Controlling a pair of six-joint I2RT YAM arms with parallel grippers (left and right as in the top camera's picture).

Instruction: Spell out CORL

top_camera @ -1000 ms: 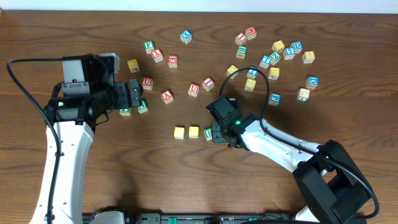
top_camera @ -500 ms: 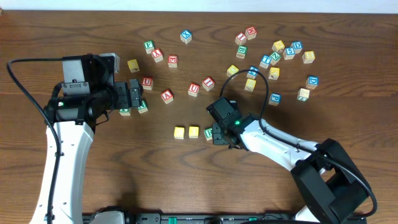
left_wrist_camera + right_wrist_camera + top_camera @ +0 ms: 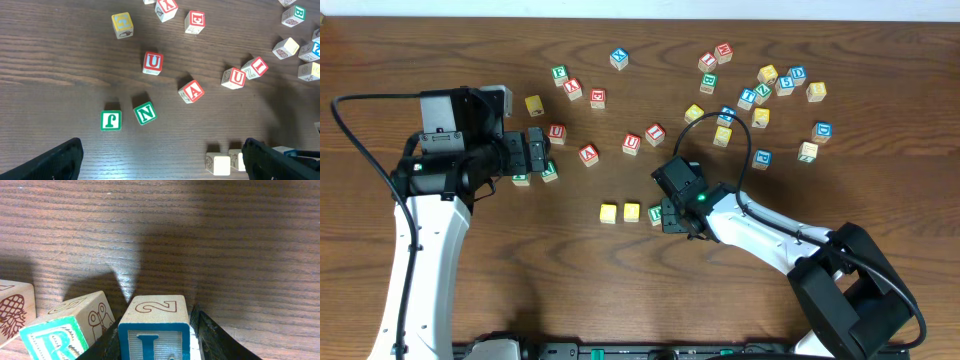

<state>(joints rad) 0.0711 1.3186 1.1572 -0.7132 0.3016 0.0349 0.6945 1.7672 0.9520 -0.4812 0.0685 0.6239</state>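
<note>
Flanking L cube (image 3: pixel 154 330), right gripper (image 3: pixel 156 350) — perhaps touching; hidden overhead

Even light from above falls on the dark wooden worktop (image 3: pixel 470 40), sharp and free of glare, with short soft shadows beside the scattered cubes (image 3: pixel 598 98). In the right wrist view, broad dark shadows cross the grain, and the blue L cube (image 3: pixel 154 340) nearest the lens looks slightly soft.

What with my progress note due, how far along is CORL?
Done: first yellow cube, second yellow cube and green R cube lie in a row. In hand: the blue L cube stands between the right hand's fingers beside the R; whether gripped or released is unclear. Left: withdrawing that hand. The left hand hangs open, idle.
</note>
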